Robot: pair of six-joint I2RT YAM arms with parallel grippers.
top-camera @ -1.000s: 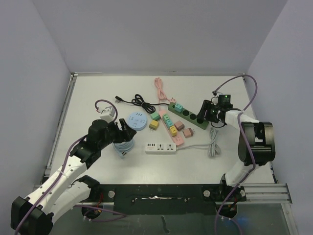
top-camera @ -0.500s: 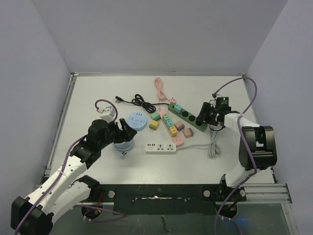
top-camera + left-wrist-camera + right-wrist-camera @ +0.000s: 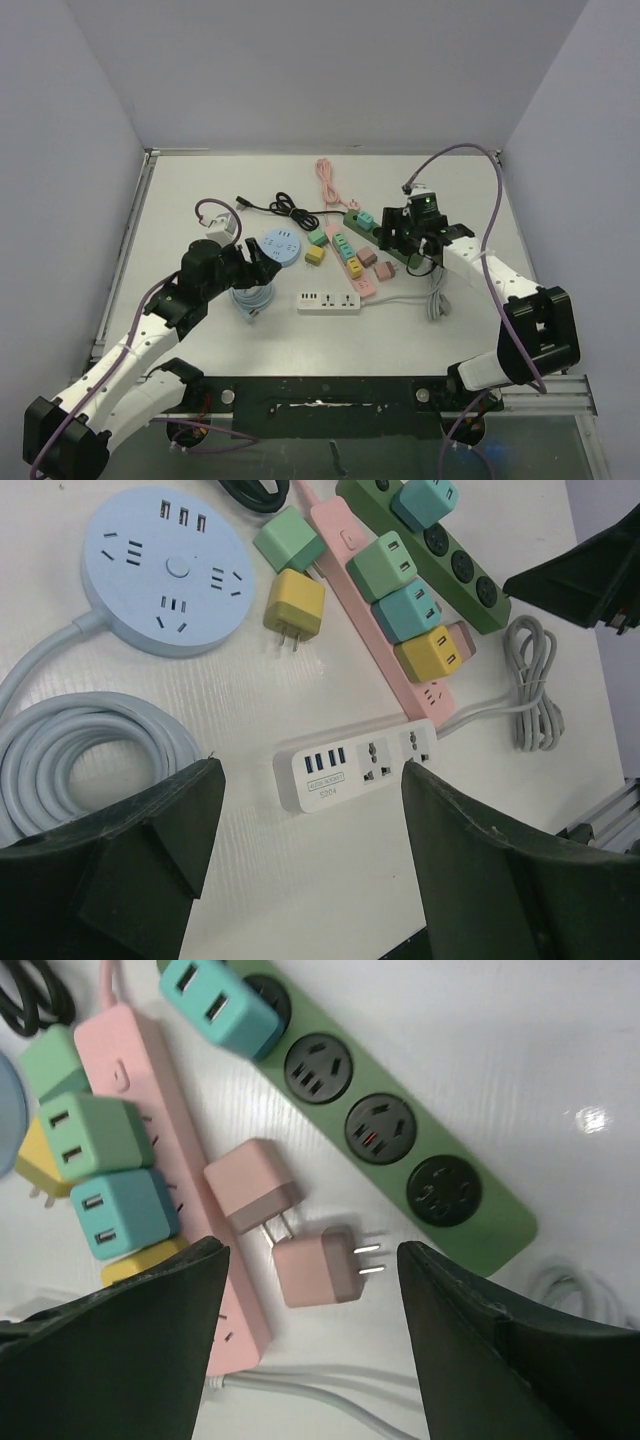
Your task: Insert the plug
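Pink plugs (image 3: pixel 255 1185) between pink strip (image 3: pixel 135 1055), green strip (image 3: pixel 495 1225); right end effector (image 3: pixel 310 1250) spread, empty.

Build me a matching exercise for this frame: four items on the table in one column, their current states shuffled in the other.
Column one:
1. green power strip
2. pink power strip
3. white power strip
4. pink adapters

Column two:
A. three adapters plugged in
B. lying loose, prongs bare
C. nothing plugged in
D. one teal adapter plugged in

Pairs: 1-D, 2-A, 3-C, 4-B
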